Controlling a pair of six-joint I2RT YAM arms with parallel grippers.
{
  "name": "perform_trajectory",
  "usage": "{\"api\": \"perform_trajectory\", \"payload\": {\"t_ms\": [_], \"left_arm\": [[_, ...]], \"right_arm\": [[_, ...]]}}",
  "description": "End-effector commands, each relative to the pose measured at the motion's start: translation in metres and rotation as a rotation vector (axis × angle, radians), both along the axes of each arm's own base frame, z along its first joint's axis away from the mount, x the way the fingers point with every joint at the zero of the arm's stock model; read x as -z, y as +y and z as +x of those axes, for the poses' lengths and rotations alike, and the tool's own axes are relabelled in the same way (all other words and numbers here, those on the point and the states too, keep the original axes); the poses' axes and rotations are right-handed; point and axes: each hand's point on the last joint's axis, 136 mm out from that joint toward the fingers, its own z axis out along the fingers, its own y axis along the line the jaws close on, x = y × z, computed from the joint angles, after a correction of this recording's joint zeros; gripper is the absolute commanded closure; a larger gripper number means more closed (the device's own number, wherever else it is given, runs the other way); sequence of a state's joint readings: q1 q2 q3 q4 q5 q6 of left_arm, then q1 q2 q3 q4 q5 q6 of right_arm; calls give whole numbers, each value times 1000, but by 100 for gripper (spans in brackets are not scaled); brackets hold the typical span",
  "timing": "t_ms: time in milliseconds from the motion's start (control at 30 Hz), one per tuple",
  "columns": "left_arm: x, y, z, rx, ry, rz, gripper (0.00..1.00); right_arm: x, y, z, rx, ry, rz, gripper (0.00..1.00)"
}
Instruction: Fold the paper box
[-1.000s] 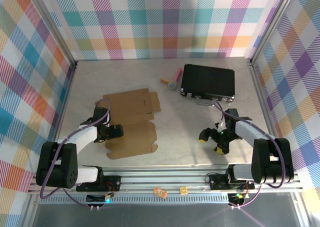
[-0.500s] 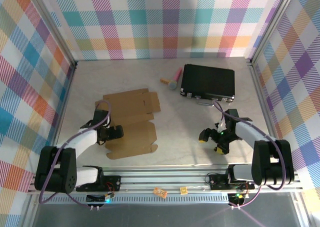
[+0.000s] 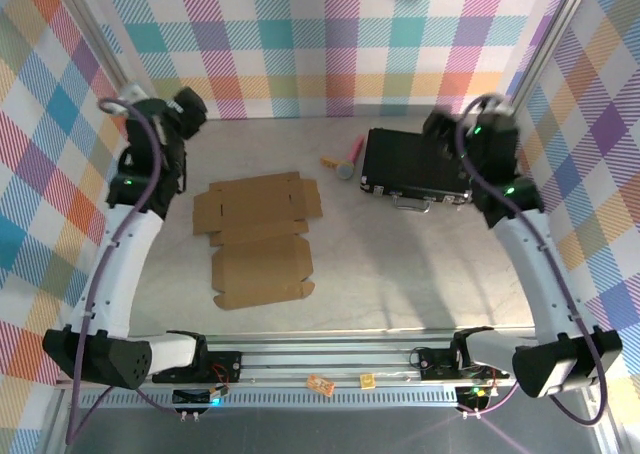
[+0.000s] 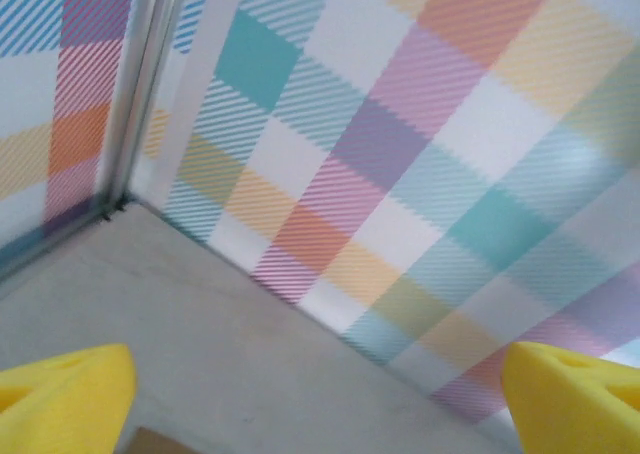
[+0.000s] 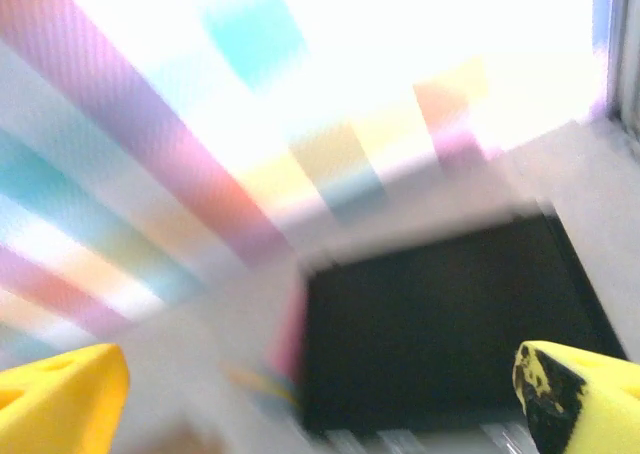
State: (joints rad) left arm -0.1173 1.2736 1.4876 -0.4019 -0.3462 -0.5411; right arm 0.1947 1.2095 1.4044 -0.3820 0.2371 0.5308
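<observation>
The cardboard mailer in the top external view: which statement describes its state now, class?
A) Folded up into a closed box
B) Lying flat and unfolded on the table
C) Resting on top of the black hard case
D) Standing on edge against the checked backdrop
B: the cardboard mailer lies spread out on the table, its panels and side flaps opened out flat.

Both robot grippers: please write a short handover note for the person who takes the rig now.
Left gripper: open, fingers wide apart, raised, holding nothing.
Right gripper: open, holding nothing, raised near the black hard case.
Job: the flat brown cardboard box sheet lies unfolded on the table, left of centre.
Done: no folding visible.
Left to do: all walls and flaps, then the lid.
</observation>
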Motion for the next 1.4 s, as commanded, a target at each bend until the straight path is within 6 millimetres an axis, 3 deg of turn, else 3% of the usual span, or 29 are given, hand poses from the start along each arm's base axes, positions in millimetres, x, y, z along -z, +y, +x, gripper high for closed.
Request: {"api": "perform_trajectory", "payload": {"t_ms": [0,133,233,367,467,633,767,967,1200,1367], "left_arm": [[146,-29,-28,80,540,-263,16],[199,-47,-55,145,746,-337,30],[235,-41,-76,136,841,-403,35],[268,-34,-75,146,849,-586,51],[280,-31,-66,160,890,-565,56],[309,-30,-60,152,907,-586,56],[323,-36,-54,176,892,-635,56],[356,-44,-68,205,990,-659,57],[387,-56,-90,234,1093,-628,57],[403,-61,-100,247,1149,-588,57]], "right_arm": [[74,29,-13,-86,316,125,0],[96,97,-27,-307,393,123,18],[136,153,-45,-453,508,193,22],[180,216,-57,-595,617,346,29],[202,241,-53,-614,662,397,31],[243,262,-40,-599,708,569,34],[266,272,-26,-570,718,657,39],[300,285,-19,-525,774,706,42],[332,303,-25,-498,847,736,43],[330,295,-48,-515,882,684,41]]}}
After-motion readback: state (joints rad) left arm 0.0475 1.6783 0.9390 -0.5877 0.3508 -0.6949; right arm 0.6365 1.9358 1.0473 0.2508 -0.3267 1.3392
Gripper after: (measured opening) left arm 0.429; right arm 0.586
